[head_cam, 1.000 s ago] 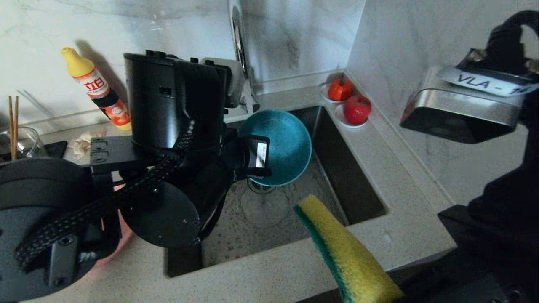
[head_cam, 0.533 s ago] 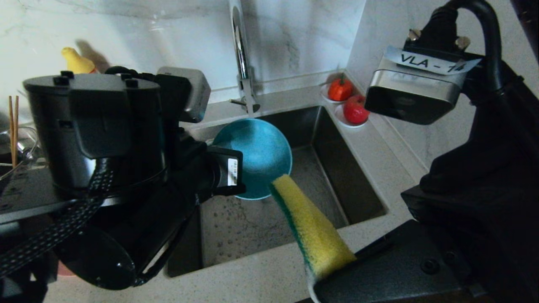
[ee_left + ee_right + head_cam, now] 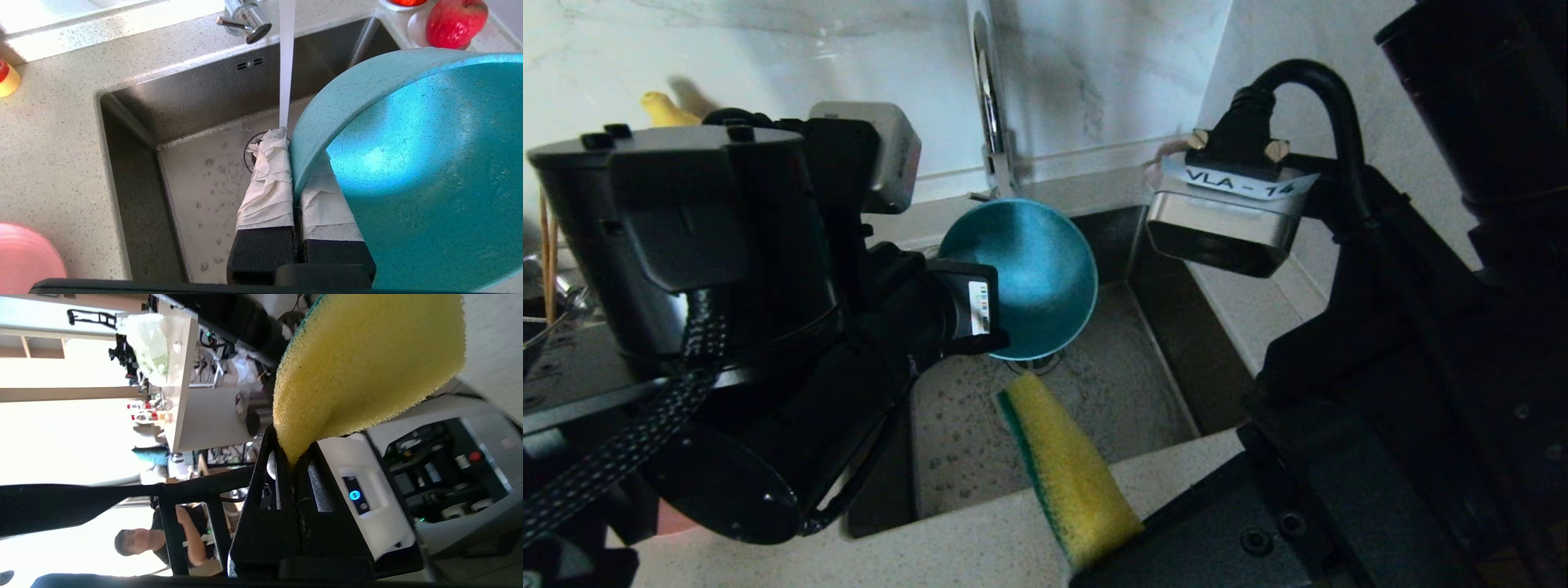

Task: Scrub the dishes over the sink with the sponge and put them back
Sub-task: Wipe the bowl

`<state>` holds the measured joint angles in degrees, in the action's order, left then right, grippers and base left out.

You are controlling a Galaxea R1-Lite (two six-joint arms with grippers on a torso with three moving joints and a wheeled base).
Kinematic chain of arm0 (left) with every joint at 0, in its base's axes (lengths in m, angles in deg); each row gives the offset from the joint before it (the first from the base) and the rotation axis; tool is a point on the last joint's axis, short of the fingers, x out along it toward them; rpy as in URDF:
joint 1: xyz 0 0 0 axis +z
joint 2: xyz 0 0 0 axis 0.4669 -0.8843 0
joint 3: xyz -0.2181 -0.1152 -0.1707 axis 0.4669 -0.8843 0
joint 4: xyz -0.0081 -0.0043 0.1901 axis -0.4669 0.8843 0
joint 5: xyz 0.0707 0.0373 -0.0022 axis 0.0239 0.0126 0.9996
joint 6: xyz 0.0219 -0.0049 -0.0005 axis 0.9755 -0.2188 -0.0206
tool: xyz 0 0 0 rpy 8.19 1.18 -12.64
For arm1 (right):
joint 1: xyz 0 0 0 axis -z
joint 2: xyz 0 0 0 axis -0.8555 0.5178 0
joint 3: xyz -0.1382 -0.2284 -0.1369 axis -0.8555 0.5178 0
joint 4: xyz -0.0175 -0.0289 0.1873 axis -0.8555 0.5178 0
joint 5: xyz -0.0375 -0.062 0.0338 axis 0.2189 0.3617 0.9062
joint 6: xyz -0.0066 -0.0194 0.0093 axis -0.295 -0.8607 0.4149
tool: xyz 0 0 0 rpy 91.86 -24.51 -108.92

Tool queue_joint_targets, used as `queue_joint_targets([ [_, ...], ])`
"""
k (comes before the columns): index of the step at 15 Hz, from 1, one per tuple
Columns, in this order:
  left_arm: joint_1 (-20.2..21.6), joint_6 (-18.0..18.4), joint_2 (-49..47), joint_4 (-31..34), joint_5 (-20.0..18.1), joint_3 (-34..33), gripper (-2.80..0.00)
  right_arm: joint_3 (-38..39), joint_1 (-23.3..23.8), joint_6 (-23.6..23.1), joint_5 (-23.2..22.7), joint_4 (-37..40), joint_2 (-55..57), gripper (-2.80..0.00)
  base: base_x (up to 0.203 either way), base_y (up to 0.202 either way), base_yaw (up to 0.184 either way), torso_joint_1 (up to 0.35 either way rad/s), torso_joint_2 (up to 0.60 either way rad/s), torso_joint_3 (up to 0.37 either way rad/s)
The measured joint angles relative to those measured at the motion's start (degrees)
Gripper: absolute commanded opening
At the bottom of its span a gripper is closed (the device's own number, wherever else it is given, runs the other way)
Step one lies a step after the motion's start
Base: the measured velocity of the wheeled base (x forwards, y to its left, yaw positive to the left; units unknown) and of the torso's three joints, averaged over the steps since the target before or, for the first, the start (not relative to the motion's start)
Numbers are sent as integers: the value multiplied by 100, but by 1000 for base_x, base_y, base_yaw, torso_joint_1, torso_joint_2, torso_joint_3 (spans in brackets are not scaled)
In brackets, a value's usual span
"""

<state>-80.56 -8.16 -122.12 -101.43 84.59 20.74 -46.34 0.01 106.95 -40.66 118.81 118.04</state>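
- our left gripper [image 3: 295, 179] pinches the rim of the teal bowl [image 3: 1023, 278], one taped finger inside and one outside, so the bowl hangs tilted over the sink [image 3: 1111, 392] with its hollow turned toward the sponge, ready for scrubbing.
- water [image 3: 286, 61] runs from the tap [image 3: 990, 106] just past the bowl's rim toward the drain, so drips land in the basin.
- the bowl looks matte teal and smooth, with a few small droplets inside.
- our right gripper [image 3: 292, 457] is clamped narrow on one end of the sponge [image 3: 1062, 474], which juts over the sink's near edge just below the bowl, apart from it.
- the sponge is yellow and porous, with a green scouring layer along one face.
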Motion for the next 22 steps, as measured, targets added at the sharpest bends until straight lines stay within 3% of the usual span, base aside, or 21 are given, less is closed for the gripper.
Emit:
queue_joint_targets([
  [5, 0, 1, 2, -2, 0, -69, -280, -150, -88, 30, 13, -22, 178, -280, 0, 0, 0, 0, 0, 0],
  [13, -24, 1, 373, 8, -61, -284, -280, -172, 182, 33, 17, -259, 413, -280, 0, 0, 0, 0, 0, 0],
  [22, -391, 1, 464, 9, -143, -577, -280, -538, 448, 70, 13, -330, 575, -280, 0, 0, 0, 0, 0, 0],
])
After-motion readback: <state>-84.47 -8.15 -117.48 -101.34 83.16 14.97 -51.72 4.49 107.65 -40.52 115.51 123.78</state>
